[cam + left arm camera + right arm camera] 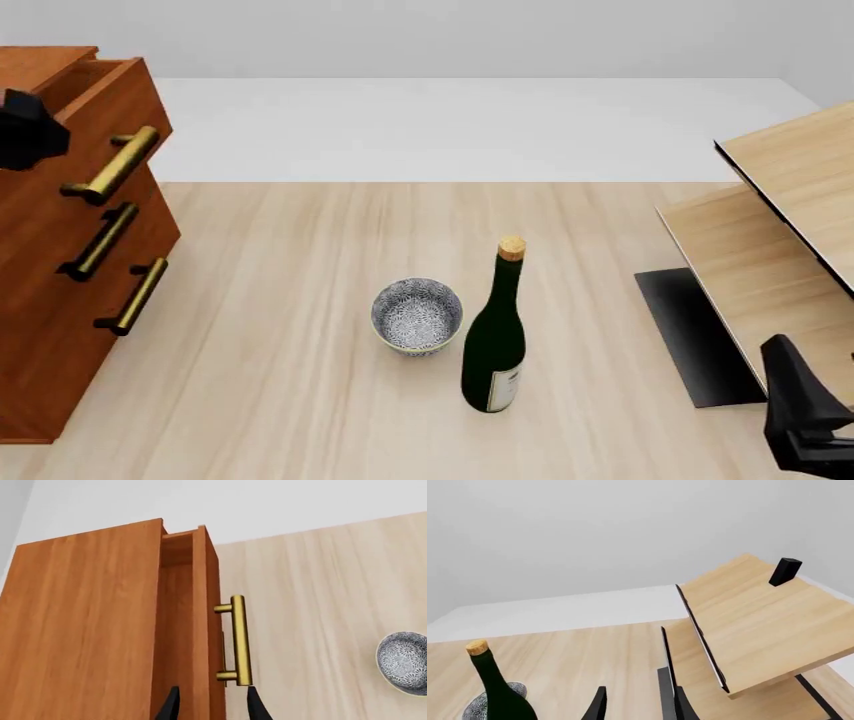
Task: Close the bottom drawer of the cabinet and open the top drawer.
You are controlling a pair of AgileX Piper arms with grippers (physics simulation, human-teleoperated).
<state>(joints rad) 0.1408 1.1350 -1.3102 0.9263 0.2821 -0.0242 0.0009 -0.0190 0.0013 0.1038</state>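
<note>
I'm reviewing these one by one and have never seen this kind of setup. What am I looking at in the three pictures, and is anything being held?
These are simulator renders of two robot arms at a wooden table. The front view looks down from behind the arms; the other two come from cameras behind each end effector. On the left stands the cabinet, its top drawer pulled partly out and its bottom drawer looking flush. The left end effector is open beside the drawer's brass handle, not gripping it. The right end effector is open and holds nothing. A patterned bowl, a corked bottle and pale boards are also there.
</note>
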